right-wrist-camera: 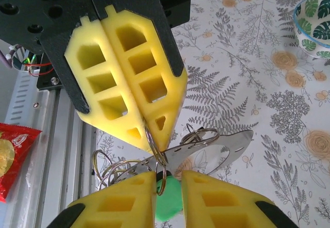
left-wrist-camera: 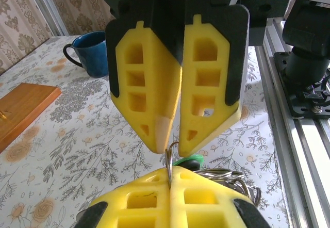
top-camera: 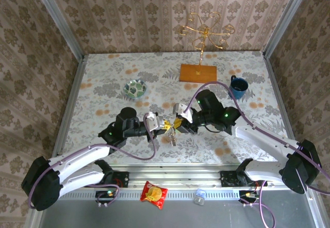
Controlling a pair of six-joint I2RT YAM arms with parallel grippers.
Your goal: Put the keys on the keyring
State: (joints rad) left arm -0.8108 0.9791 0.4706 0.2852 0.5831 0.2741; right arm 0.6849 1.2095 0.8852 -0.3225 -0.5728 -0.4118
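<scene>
Over the tabletop's [top-camera: 103, 76] middle, toward the near edge: the keyring [left-wrist-camera: 167, 158] pinched in the closed left gripper [left-wrist-camera: 169, 173], the keys [right-wrist-camera: 216, 148] and a green-headed piece [right-wrist-camera: 167, 210] bunched beside. Tip to tip with it, the right gripper [right-wrist-camera: 168, 175] — jaws narrowly apart around a wire ring [right-wrist-camera: 162, 179], grip impossible to tell. Toward the far edge, well apart: a patterned bowl [top-camera: 135, 88], inside unclear; a wooden base [top-camera: 198, 72]; a blue mug [top-camera: 238, 87] at the right.

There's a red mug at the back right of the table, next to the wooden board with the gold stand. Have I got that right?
Not quite. The mug is blue, not red, as the top external view shows. It does stand at the back right of the table, next to the wooden board with the gold stand.
</scene>
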